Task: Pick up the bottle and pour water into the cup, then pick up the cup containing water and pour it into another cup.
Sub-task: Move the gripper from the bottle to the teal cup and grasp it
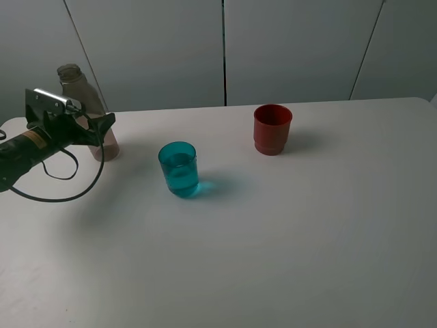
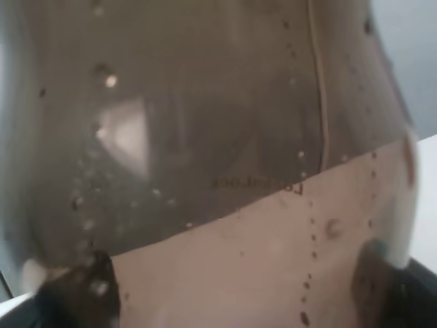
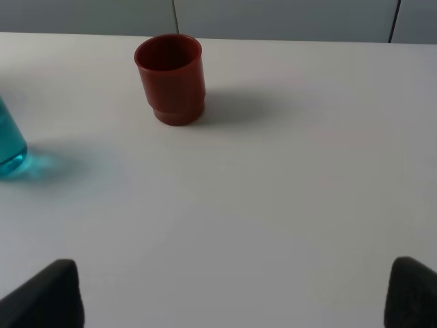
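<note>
Bottle (image 1: 82, 92) upright on table (image 1: 307, 225), btwn L fingers (image 2: 75, 294); gripping or loose, can't tell. R fingers (image 3: 41, 294) spread wide, empty.

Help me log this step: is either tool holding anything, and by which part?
Right tool: nothing. Left tool straddles the standing bottle's lower body; whether it grips cannot be told.

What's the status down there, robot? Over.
Left gripper straddles upright bottle, grip unclear. Right gripper open, empty. Teal cup holds water; nothing between it and red cup.
</note>
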Robot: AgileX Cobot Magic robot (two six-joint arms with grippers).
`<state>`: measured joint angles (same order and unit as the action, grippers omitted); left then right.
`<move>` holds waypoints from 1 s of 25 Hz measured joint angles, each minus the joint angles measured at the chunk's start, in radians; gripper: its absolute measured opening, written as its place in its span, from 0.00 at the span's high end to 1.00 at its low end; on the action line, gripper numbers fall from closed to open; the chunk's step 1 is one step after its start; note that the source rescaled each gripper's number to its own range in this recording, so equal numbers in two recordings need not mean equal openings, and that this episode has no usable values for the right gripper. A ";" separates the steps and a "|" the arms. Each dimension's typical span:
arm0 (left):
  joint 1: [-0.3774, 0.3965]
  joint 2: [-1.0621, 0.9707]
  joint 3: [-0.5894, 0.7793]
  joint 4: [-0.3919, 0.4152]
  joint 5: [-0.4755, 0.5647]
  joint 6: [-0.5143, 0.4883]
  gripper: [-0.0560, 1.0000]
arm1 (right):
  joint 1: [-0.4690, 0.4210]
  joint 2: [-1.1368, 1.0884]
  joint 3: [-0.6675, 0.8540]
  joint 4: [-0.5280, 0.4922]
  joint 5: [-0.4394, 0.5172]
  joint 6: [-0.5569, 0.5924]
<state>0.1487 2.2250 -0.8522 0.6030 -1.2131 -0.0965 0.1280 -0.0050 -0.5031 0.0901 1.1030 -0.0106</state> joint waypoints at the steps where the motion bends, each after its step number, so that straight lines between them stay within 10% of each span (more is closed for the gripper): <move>1: 0.000 -0.009 0.000 -0.002 0.002 0.000 0.03 | 0.000 0.000 0.000 0.000 0.000 0.000; 14: -0.002 -0.254 0.000 -0.041 0.010 -0.089 0.03 | 0.000 0.000 0.000 0.000 0.000 0.000; 25: -0.113 -0.538 -0.006 -0.018 0.305 -0.279 0.02 | 0.000 0.000 0.000 0.000 0.000 0.000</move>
<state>0.0357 1.6869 -0.8585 0.5851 -0.9078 -0.3755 0.1280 -0.0050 -0.5031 0.0901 1.1030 -0.0106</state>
